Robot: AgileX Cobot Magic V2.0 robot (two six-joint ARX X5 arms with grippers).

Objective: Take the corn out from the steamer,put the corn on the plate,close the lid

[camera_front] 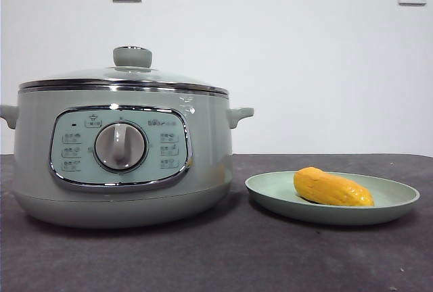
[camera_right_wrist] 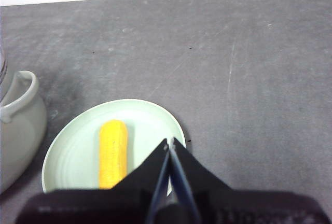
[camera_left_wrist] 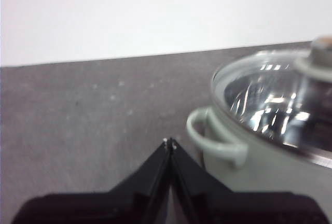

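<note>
On the dark table (camera_front: pixel 203 251) in the front view, the steamer (camera_front: pixel 122 163) stands at left with the lid (camera_front: pixel 125 79) seated on its rim, and the plate (camera_front: pixel 396 201) sits just to its right holding the corn (camera_front: pixel 331 188), a glossy yellow-orange cob lying on its side (no gripper shows here). From the left wrist, the left gripper (camera_left_wrist: pixel 169 142) is clenched with nothing in it, hovering beside the steamer's side handle (camera_left_wrist: pixel 215 136), apart from it; the glass lid glints. From the right wrist, the right gripper (camera_right_wrist: pixel 169 142) is likewise closed and empty above the plate's edge, the corn lying lengthwise just beside its tips.
</note>
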